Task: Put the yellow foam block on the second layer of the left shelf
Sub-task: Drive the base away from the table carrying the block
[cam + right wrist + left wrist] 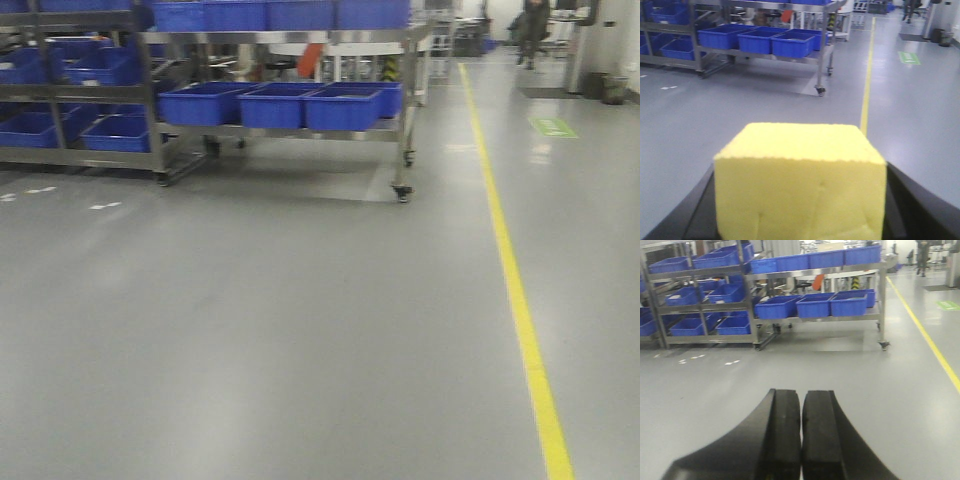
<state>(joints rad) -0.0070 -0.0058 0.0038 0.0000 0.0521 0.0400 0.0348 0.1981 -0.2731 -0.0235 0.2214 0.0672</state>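
The yellow foam block fills the lower half of the right wrist view, a sharp-edged cube with its top face lit. My right gripper is shut on it, a black finger showing on each side. In the left wrist view my left gripper is shut, pads together with nothing between them. The left shelf, a metal rack with several layers of blue bins, stands far ahead at the left across the grey floor, and its frame also shows from the left wrist. Neither gripper shows in the front view.
A wheeled metal cart carrying blue bins stands right of the rack. A yellow floor line runs along the right. Far back are a person, a waste bin and a green floor mark.
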